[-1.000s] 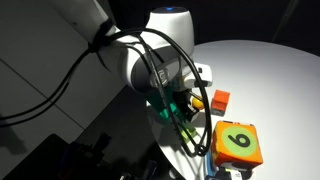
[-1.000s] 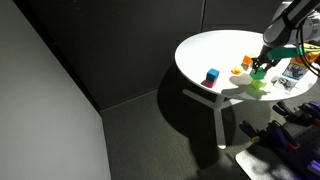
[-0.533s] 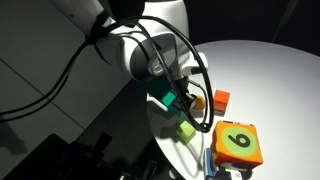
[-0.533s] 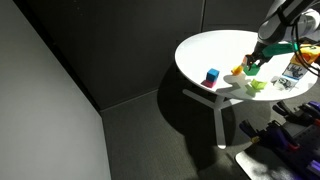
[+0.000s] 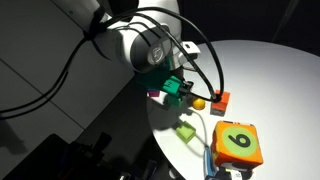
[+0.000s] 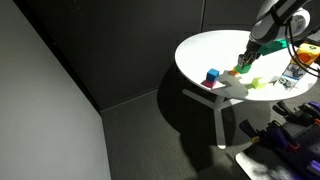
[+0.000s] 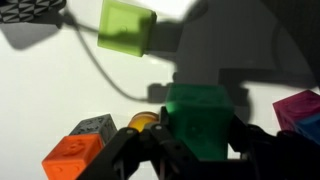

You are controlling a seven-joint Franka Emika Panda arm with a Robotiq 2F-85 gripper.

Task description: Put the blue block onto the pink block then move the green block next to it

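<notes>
While the gripper (image 7: pixel 200 142) pinches the green block (image 7: pixel 200 115) well above the white table (image 6: pixel 215 45), the blue block (image 6: pixel 212 74) sits on the pink block (image 6: pixel 210 84) near the table's edge.

Blue block (image 6: pixel 212 75) sits atop pink block (image 6: pixel 210 85); green block (image 7: pixel 200 118) clamped upright, lifted, nr them.

On round white table (image 6: pixel 205 48): lime-green cube (image 5: pixel 186 130), small orange-red cube (image 5: pixel 220 99), big orange cube faced with black "6" (image 5: pixel 238 143) on green. Near edge, magenta-pink cube (image 7: pixel 297 105).
</notes>
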